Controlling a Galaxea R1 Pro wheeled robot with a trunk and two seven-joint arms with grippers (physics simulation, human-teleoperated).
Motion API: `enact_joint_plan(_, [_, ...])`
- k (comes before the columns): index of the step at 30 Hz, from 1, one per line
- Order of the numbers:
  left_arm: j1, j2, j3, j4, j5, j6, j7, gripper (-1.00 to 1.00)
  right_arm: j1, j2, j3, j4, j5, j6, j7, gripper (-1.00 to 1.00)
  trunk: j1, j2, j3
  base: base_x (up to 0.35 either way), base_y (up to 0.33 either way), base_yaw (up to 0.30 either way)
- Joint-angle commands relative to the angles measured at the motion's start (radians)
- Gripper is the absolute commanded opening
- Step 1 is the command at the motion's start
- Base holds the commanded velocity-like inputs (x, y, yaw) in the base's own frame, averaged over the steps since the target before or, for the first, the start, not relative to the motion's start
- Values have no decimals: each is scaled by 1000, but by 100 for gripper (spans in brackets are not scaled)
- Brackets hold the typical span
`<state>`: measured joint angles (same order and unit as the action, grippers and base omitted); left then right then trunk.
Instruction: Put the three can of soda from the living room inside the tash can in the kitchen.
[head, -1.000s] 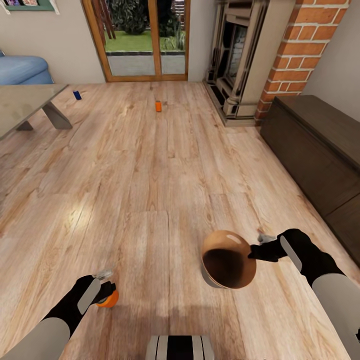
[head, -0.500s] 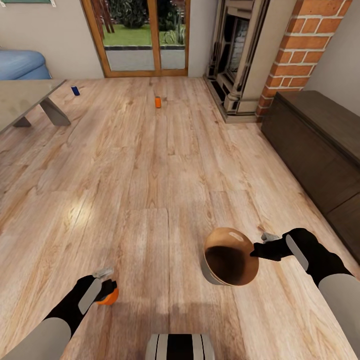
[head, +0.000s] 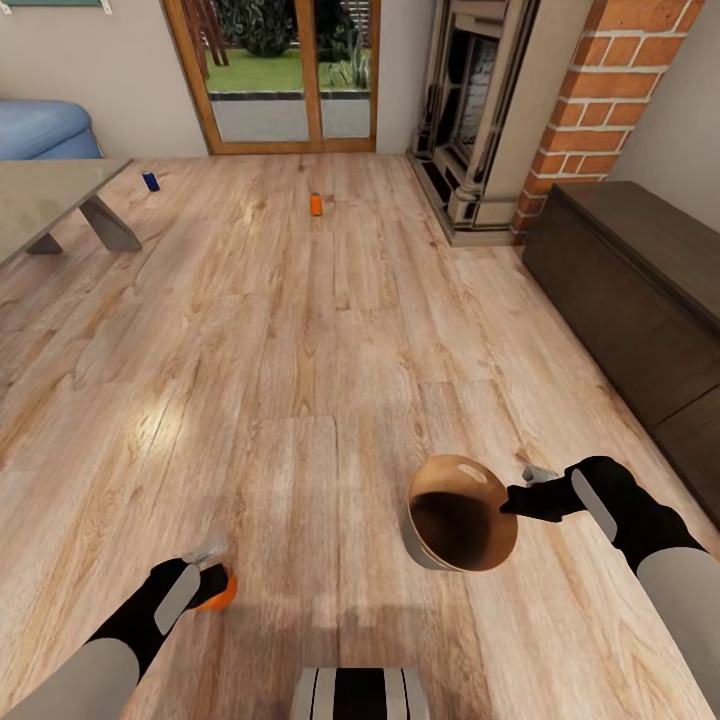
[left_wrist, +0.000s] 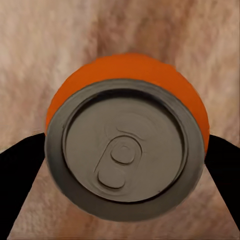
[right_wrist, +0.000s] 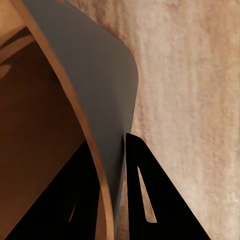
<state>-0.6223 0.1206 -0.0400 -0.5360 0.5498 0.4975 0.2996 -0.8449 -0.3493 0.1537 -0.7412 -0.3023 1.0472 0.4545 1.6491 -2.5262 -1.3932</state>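
Two cans (head: 315, 204) lay far off on floor (head: 300, 380). My left jaws gripped orange can (left_wrist: 125, 150); my right jaws pinched tash can (head: 458, 512) rim. Judged: bring can over mouth before release.

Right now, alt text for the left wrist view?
Close-up of an orange soda can seen top-on, grey lid and pull tab facing the camera, with the left gripper and its black fingers at either side of it. Blurred wood floor lies behind.
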Motion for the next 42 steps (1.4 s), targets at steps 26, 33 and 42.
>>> enact_joint_plan(26, [11, -11, -1, -37, 1, -12, -21, -100, 1, 43, -5, 12, 37, 0, -20, -100, -1, 1, 19, 0, 0, 0])
enact_joint_plan(33, [87, -16, 0, -283, 4, 77, -13, -100, 1, 44, -4, 12, 38, 0, -20, -100, -5, 3, 46, 0, 0, 0])
enact_joint_plan(42, [184, -105, 4, -788, 11, 332, 17, -100, 0, 46, -3, 26, 41, 0, -21, -100, -9, 5, 81, 0, 0, 0])
